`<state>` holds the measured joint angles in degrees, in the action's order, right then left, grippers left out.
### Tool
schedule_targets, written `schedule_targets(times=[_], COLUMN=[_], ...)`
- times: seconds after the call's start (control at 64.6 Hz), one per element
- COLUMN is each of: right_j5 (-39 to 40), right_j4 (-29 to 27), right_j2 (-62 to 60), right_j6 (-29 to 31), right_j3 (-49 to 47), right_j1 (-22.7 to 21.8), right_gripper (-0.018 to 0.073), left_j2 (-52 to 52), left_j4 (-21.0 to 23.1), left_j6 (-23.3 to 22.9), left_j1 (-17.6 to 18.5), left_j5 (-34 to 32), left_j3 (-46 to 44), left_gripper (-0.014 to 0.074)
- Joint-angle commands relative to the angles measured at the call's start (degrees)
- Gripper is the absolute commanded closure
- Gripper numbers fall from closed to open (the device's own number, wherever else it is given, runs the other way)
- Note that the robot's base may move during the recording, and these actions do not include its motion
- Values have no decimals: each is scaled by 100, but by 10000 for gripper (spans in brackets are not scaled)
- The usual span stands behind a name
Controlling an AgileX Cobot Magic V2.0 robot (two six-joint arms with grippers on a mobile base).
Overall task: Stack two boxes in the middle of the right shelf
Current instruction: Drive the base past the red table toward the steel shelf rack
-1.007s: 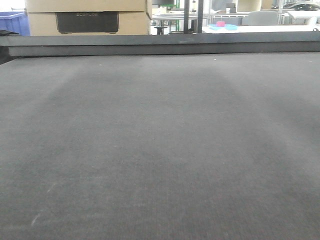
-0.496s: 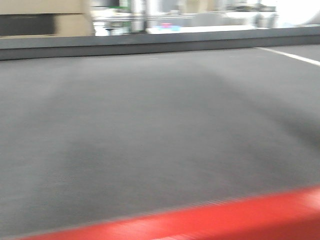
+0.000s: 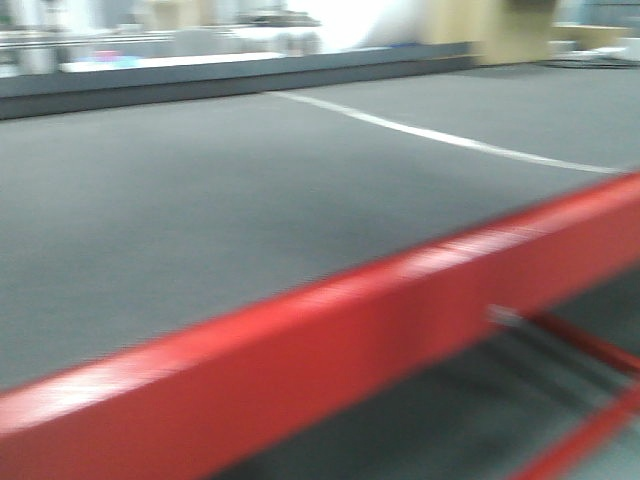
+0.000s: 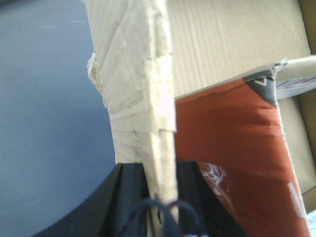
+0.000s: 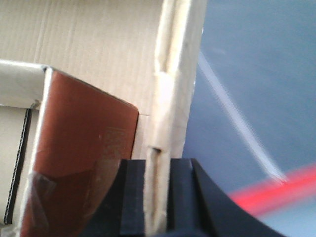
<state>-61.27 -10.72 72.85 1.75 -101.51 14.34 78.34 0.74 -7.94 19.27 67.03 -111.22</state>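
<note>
Clamping box (image 4: 222, 44) walls edge-on, left pincer (image 4: 160, 175) and right pincer (image 5: 157, 170); edges run forward

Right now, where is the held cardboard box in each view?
Front view: not in it.
Left wrist: cardboard box fills the centre and right, its wall pinched by the left gripper.
Right wrist: it fills the left and centre, wall pinched by the right gripper.
Shared landmark: red table rail, front view and right wrist's lower right.

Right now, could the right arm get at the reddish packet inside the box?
Probably not: its jaws are shut on the box wall. The packet lies uncovered just inside, but the arm would have to let go first.
</note>
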Motion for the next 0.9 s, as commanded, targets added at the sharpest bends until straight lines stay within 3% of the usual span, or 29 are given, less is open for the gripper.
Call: schedule_targets(times=[0.0, 0.883], right_j5=[209, 209], right_j4=[131, 131], right_j2=[-85, -85], right_j6=[64, 64], right_j3=[-59, -59], right_j1=[-23, -23], right_gripper=[713, 713], left_j2=[-99, -99], left_j4=[-4, -4], left_j6=[24, 24], left_j1=[-26, -26], left_j5=[-360, -360], left_j3=[-82, -82], left_gripper=[708, 708])
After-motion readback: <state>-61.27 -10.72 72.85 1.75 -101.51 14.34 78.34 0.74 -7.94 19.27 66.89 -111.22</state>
